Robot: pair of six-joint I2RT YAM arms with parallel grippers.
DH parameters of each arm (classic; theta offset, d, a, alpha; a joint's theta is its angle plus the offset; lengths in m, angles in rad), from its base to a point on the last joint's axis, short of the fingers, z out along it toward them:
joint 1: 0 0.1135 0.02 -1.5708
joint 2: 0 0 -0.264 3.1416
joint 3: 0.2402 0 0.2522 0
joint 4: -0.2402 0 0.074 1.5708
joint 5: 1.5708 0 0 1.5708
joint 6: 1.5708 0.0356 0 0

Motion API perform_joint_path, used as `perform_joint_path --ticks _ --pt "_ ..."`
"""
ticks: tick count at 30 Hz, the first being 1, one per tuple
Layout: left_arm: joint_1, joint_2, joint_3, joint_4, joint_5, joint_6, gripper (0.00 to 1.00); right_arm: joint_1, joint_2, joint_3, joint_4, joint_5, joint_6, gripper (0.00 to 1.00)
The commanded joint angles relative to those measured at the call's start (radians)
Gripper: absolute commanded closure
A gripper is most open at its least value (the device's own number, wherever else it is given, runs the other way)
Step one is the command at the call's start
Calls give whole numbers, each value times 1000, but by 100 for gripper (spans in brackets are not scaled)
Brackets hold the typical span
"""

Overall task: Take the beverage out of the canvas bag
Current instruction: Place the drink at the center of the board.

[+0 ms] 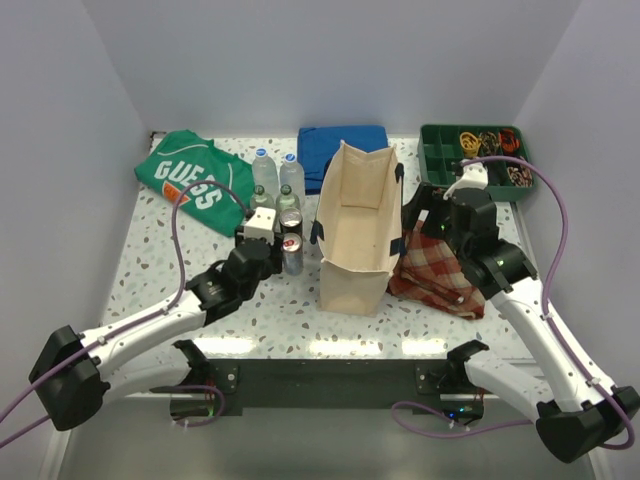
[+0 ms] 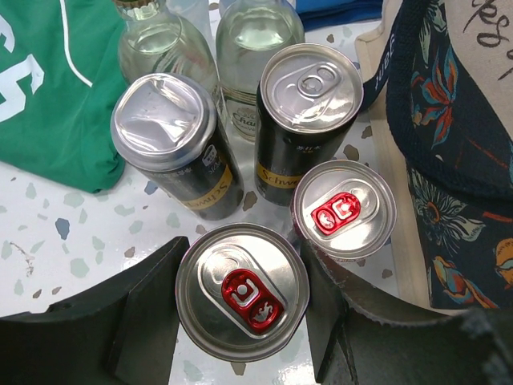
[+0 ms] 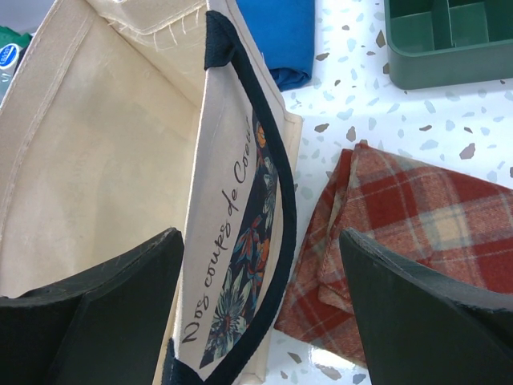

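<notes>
Both arms are engaged. Left gripper [image 2: 244, 269] has its jaws closed against the sides of the beverage [image 2: 242, 290], a red-tab can. It's out of the canvas bag [image 1: 350, 290], just left of it, left of the table's centre and roughly midway between near and far edges. Can't tell if its base is down on the table [image 1: 140, 270]. Right gripper [image 3: 260, 241] is spread wide and clamps nothing. It is just outside the bag's right wall, both fingers on the plaid cloth's side. Risks: a second red-tab can [image 2: 343, 208] sits just beside the gripped one, with two black cans [image 2: 309, 92] right behind. A sloppy release or sideways pull-out would likely clip one and domino the slim cans. The right arm lifting off-line could snag the navy handle [image 3: 276, 184] and drag the bag into the row. Beverage's long axis is vertical, lid and tab facing up at the wrist camera.
</notes>
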Motion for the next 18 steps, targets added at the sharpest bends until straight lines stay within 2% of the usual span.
perform_joint_path --ticks 1,18 --pt "9 5 -13 157 -5 -12 100 -2 6 1 16 26 1 17" --pt "63 12 -86 244 29 -32 100 -2 32 -2 29 17 -1 17"
